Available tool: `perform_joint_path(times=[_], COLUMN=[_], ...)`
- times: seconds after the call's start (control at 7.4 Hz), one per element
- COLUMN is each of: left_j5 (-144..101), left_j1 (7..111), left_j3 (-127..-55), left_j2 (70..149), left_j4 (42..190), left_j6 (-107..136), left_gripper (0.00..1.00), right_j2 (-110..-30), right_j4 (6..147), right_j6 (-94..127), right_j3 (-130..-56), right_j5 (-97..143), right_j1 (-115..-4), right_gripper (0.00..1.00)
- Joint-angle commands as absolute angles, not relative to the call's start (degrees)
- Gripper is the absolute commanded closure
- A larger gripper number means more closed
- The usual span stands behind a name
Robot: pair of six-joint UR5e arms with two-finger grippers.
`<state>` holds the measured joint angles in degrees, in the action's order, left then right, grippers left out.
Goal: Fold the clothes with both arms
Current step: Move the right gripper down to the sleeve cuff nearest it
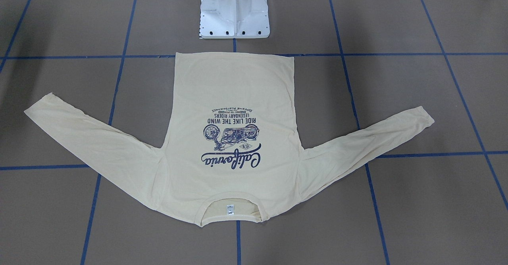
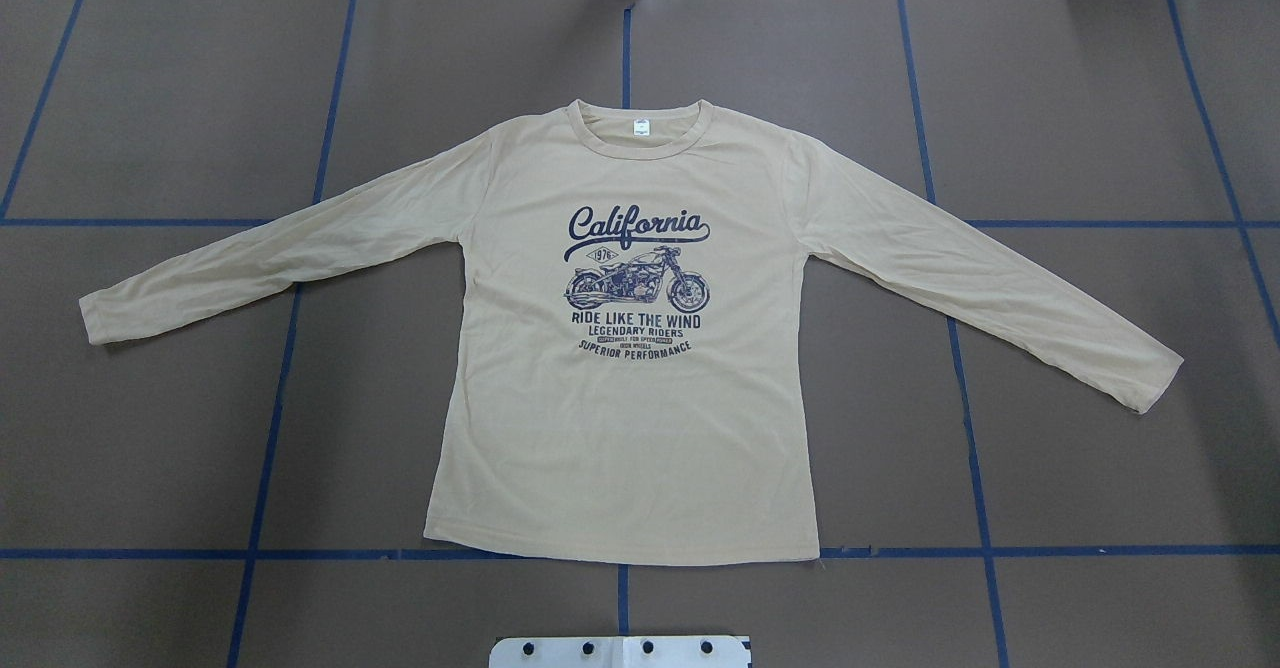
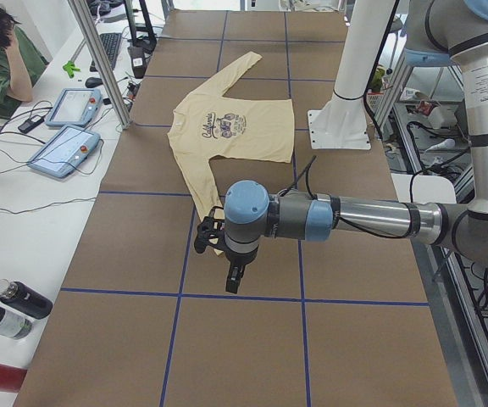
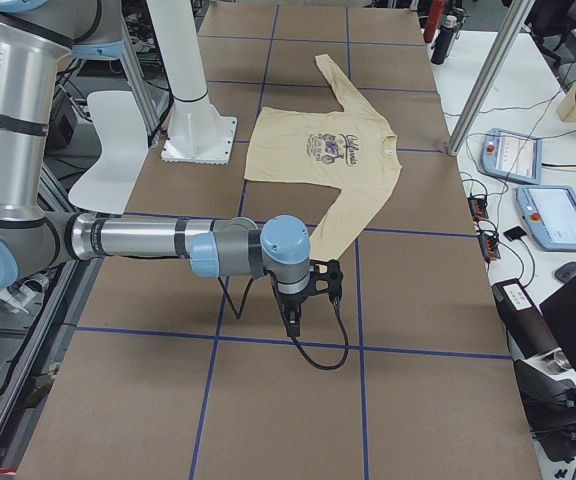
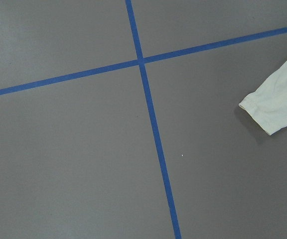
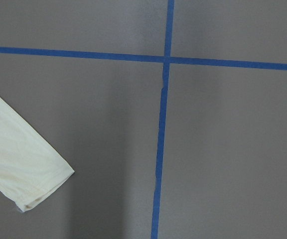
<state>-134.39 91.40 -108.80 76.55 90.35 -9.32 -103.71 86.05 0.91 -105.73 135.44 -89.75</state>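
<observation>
A: Shirt status?
B: T-shirt (image 2: 620,448) is laid flat on the table (image 2: 1100,98), face up and fully unfolded, centred ahead of the white pedestal base (image 1: 235,23). Navy print (image 2: 636,283) is uppermost. Neck label (image 2: 640,128) is exposed inside the collar, on the side away from the base. Hem is lined up on the blue tape line (image 2: 1100,551) nearest the base.

A: Sleeves?
B: Both are spread outward, with the cuffs angled back toward the robot's side. Left-side sleeve (image 2: 280,248) and right-side sleeve (image 2: 980,278) are each laid across a tape line.

A: Arms?
B: Left arm (image 3: 363,220) is stretched level over the table's left end. Left gripper (image 3: 232,284) is pointed down and held above the table near the left cuff (image 5: 278,107). Right arm (image 4: 148,240) is mirrored at the other end, with the right gripper (image 4: 293,322) pointed down near the right cuff (image 6: 29,174).

A: Jaws?
B: It cannot be told for either gripper. Fingers are not caught by the wrist cameras, and the side views are not enough.
</observation>
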Motion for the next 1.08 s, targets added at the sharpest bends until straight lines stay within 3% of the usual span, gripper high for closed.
perform_joint_path(times=[0.0, 0.95], left_j5=[-132.0, -124.2], left_j1=[91.3, 91.0], left_j3=[-111.6, -114.7], left_j2=[76.4, 79.2], left_j4=[90.2, 90.3], left_j6=[-9.3, -9.1], left_gripper=[0.0, 0.0], right_j2=[-103.7, -103.0], right_j4=[86.0, 81.4], right_j6=[0.9, 3.7], right_j3=[-105.7, -106.2], right_j5=[135.4, 135.4], right_j1=[-89.7, -85.9], right_gripper=[0.0, 0.0])
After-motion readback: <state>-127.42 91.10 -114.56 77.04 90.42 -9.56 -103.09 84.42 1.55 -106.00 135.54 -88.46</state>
